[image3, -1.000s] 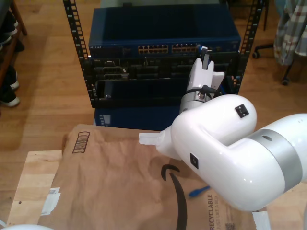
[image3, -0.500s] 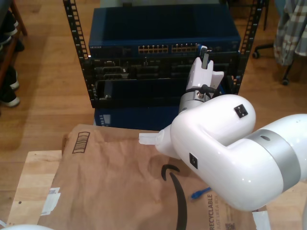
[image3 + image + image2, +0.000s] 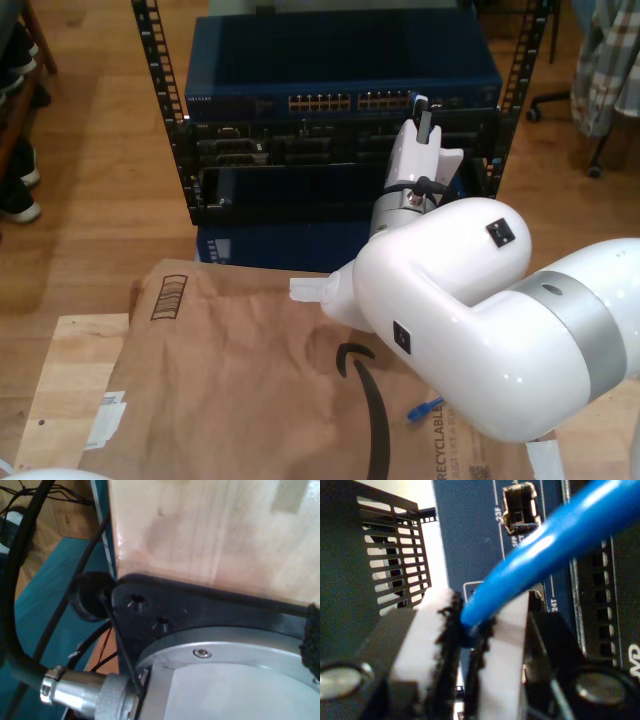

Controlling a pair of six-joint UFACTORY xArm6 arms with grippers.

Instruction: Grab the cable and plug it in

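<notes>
My second gripper [image 3: 470, 620] is shut on the bright-blue cable [image 3: 545, 550], pinched between its white padded fingers [image 3: 435, 630]. The cable runs up and away in front of the blue network switch [image 3: 465, 535], near an open port [image 3: 520, 507]. In the exterior view this gripper [image 3: 422, 108] is held against the switch's port row [image 3: 340, 101], right of its middle. The cable's loose end [image 3: 425, 408], with a small plug, lies on the brown paper under the big white arm [image 3: 470, 320].
A black rack [image 3: 160, 110] holds the switch and darker units below it. Brown paper [image 3: 240, 370] covers a wooden table [image 3: 60, 380]. The first wrist view looks at a wooden edge [image 3: 210, 530], a black mount [image 3: 200, 610] and a thick black cable [image 3: 12, 605].
The second gripper has shifted slightly toward the exterior view's left along the port row. The loose blue end has slid a little down and right across the paper.
</notes>
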